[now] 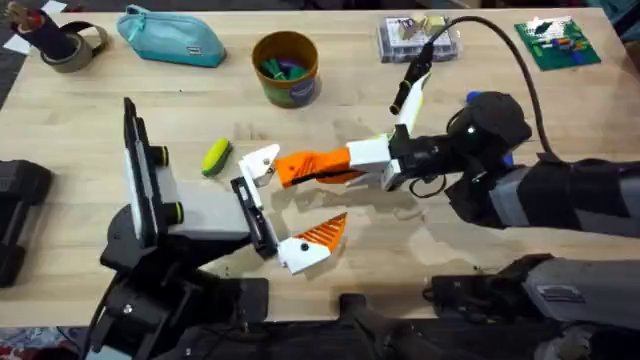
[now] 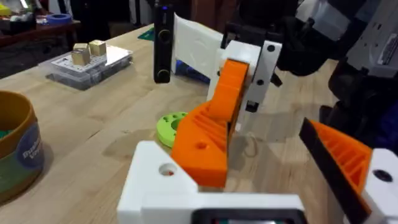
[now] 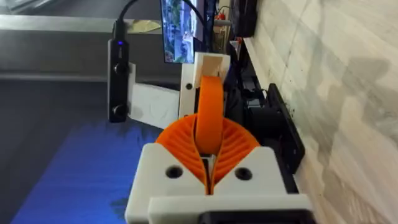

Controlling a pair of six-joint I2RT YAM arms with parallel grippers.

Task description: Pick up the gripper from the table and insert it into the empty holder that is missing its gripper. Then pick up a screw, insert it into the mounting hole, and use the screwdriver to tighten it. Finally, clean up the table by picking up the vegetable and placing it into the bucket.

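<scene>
Arms reach in from the near edge of the pale wood table (image 1: pixel 80 120). Nearest, on the left, is the left tool (image 1: pixel 265 212), a grey and black block with a black rail across its front. It is released. At the near end of that rail sits a white mount carrying a short ribbed orange finger (image 1: pixel 325 232). At the far end is the holder (image 1: pixel 262 165), a small white angular mount with a hole in it.

The long smooth orange finger (image 1: pixel 315 165) lies level well above the table. Its broad end touches the holder, and its narrow end runs back toward the right. From the left wrist view the broad end overlaps the holder's top, but I cannot tell whether it is seated. The right tool (image 1: pixel 378 165) is clenched on the orange finger, its white fingers and ribbed orange pads (image 3: pixel 233 146) pressed to either side.

Just left of the holder, the toy corn (image 1: pixel 216 157) lies on the bare table, yellow with green edges, touching nothing.

Farther back stands the bucket (image 1: pixel 287 68), upright, with green and purple bits inside. It is well apart from the corn. A teal pouch (image 1: pixel 170 37) lies to its left. A clear plastic box (image 1: pixel 418 38) rests to its right, near the far edge.
</scene>
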